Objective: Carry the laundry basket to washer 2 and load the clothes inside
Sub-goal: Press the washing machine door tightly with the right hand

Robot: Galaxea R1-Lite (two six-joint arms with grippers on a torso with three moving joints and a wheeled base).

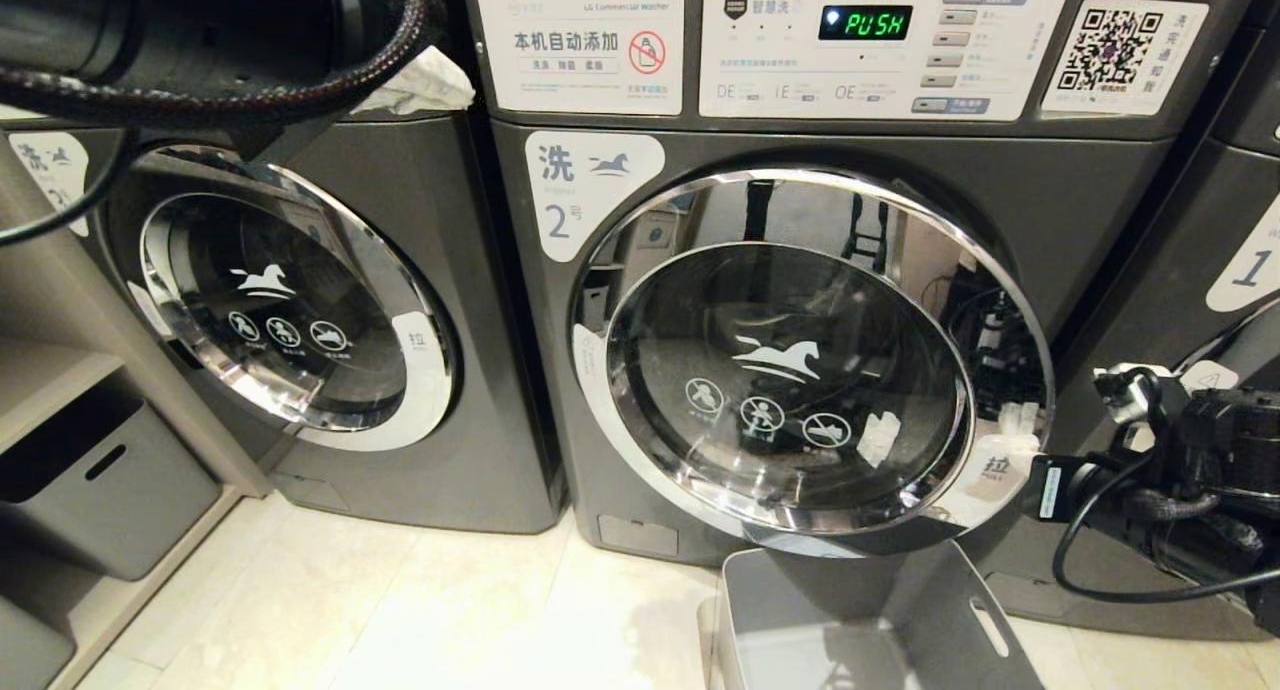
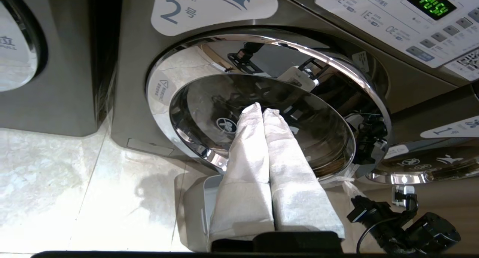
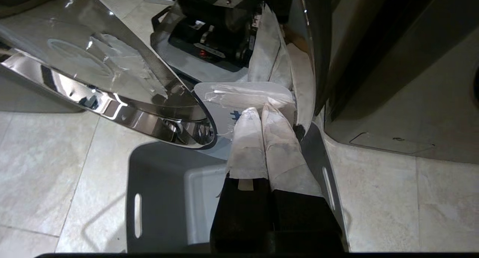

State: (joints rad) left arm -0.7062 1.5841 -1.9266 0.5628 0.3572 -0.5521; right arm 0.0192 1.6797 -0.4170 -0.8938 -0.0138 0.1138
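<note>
Cloth-wrapped fingers of the left gripper [image 2: 262, 110] fill the left wrist view, pressed together with nothing between them, pointing at the glass of washer 2 [image 1: 790, 270] from in front.

Right gripper [image 3: 260, 111]: fingers likewise together and holding nothing, tips at the white pull tab [image 1: 1000, 470] on the right edge of the door [image 1: 790, 390]. Whether they touch the tab or sit just short of it cannot be told.

Door of washer 2 appears partly open; chrome ring intact, display reads PUSH.

Laundry basket [image 1: 950, 620] stands on the tiled floor [image 1: 400, 610] directly below the door, just beneath the right fingers. What shows of its inside looks bare; the clothes appear in no view.

Risks, judged:
- Closed fingers have little purchase on a flat tab; they may slip off and leave the door open.
- A swinging door could strike the basket rim, since the basket sits close under it.
- The left arm hovering before the glass may block the door's swing.

A second washer [image 1: 300, 300] stands at left, close beside washer 2.
</note>
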